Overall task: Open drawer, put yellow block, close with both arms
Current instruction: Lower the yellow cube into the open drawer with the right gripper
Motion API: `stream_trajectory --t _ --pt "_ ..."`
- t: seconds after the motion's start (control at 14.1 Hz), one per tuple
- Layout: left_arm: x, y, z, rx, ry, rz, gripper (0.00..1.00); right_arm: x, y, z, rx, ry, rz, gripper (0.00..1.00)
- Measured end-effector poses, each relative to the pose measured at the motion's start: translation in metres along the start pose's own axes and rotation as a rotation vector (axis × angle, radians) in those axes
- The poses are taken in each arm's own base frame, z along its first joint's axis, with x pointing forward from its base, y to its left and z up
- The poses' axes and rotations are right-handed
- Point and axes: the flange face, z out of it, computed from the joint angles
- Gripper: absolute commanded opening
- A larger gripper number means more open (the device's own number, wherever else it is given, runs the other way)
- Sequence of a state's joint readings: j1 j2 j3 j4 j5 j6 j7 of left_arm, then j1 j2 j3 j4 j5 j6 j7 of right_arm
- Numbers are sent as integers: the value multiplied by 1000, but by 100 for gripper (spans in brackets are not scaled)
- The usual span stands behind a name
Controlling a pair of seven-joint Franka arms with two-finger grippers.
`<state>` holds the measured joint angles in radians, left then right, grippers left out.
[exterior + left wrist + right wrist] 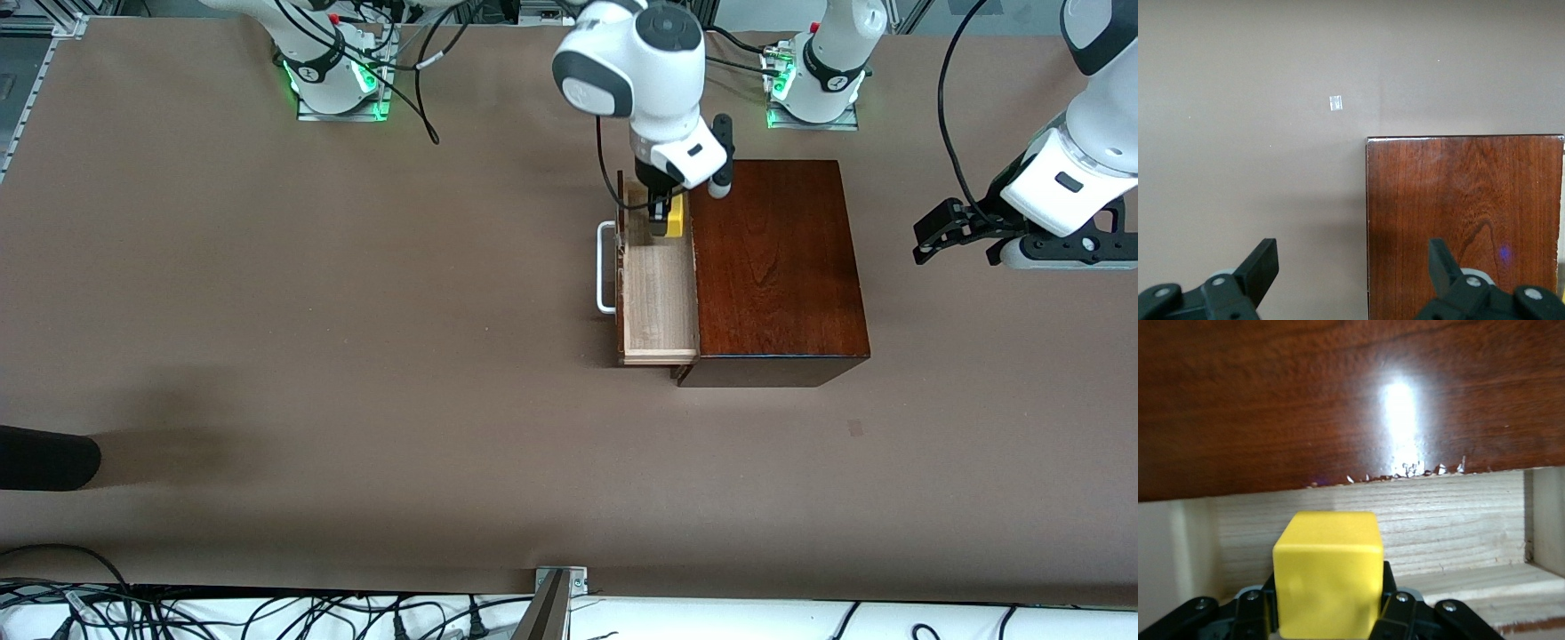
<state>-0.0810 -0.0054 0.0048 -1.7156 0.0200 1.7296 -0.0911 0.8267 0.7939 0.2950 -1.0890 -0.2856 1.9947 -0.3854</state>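
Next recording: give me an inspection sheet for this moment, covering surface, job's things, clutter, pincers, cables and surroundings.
Surface: brown table, one small mark nearer the camera than the box.
Job's things: drawer pulled open from the box; yellow block held over the drawer's end farthest from the camera.
Clutter: nothing seen.
Pincers: right pincer shut on the block over the drawer; left pincer open, waiting above the table at the left arm's end.
Cables: black cables by the bases; a bundle along the near table edge.
Surroundings: dark object at the right arm's end.
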Motion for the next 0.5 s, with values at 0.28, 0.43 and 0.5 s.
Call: stream_trajectory --t 0.28,0.43,0.5 --pt "0 0 0 0 -1 0 100 -4 5 17 5 -22 -64 0" --pt "0 0 0 0 -1 0 100 -6 6 24 -3 -40 -84 0" --pt "0 0 0 0 -1 0 100 -7 6 30 -5 -49 -91 0"
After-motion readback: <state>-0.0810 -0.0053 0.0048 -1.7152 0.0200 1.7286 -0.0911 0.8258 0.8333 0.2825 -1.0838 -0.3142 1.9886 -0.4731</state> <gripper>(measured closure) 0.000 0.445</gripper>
